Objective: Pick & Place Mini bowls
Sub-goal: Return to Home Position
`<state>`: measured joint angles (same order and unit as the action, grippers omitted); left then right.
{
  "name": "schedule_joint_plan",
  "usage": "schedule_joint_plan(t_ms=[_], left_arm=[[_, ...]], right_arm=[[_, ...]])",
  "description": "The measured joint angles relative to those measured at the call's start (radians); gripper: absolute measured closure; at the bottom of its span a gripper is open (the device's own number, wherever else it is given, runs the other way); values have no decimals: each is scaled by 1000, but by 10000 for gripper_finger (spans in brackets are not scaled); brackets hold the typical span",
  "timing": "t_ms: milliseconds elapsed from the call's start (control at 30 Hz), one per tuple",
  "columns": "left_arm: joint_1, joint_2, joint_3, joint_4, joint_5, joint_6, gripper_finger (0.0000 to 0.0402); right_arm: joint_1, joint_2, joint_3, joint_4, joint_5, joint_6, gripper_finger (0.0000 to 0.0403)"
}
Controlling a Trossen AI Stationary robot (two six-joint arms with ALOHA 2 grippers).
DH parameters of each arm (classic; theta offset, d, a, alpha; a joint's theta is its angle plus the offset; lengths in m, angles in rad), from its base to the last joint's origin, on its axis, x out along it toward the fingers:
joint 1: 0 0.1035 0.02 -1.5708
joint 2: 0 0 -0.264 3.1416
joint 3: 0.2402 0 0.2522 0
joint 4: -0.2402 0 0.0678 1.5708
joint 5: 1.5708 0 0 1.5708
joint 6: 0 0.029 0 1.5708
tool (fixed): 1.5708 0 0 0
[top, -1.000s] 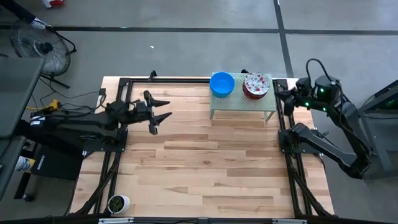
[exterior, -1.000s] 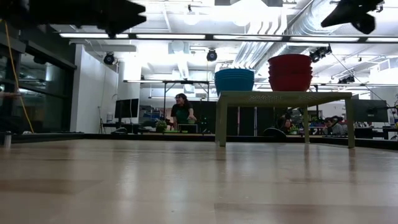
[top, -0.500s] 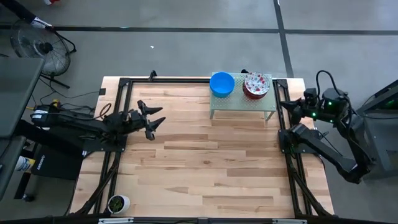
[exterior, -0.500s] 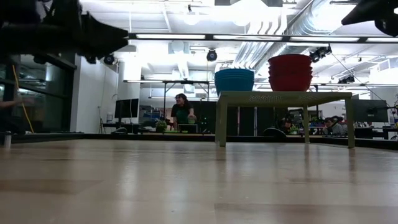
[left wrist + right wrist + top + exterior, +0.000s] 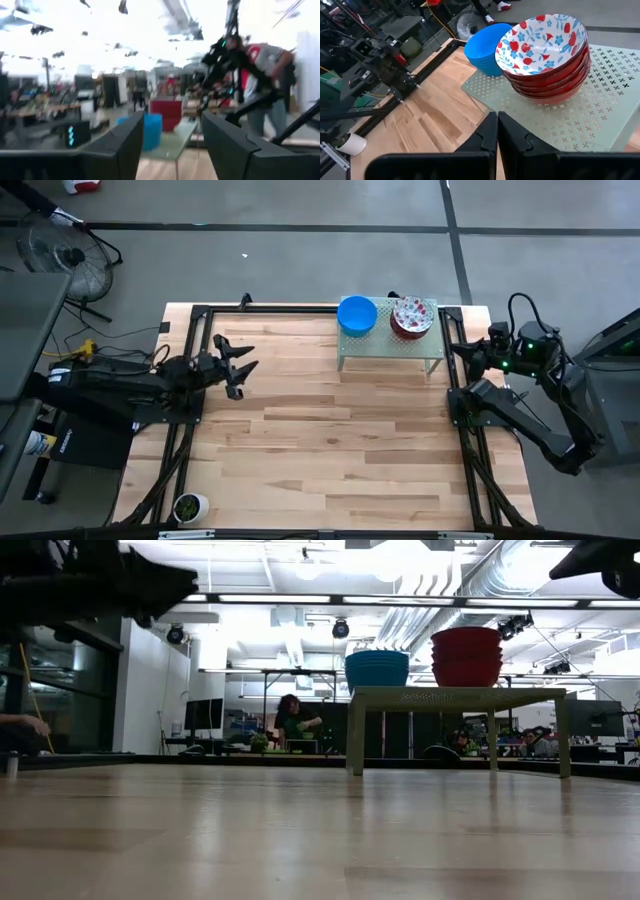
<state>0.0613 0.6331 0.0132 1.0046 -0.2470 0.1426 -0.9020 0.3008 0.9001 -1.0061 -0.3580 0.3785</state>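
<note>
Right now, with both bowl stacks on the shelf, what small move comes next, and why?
Probably pull the left gripper back toward its own side: it hangs open and empty, the blue bowls and floral bowls sit stacked on the shelf, and the right gripper waits shut beside it.

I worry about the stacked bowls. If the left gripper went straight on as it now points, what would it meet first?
Likely the blue bowls on the green shelf, framed between the fingers of the open left gripper. The way there looks free, though height is unclear.
</note>
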Motion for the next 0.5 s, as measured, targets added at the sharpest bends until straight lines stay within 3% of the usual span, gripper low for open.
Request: schedule_joint_plan(t_ms=[167, 500], left_arm=[[45, -118, 0, -108, 81, 7, 236], [50, -376, -2, -386, 70, 40, 252]], right_arm=[[0, 0, 0, 0, 0, 5, 403], [0, 0, 0, 0, -44, 26, 403]])
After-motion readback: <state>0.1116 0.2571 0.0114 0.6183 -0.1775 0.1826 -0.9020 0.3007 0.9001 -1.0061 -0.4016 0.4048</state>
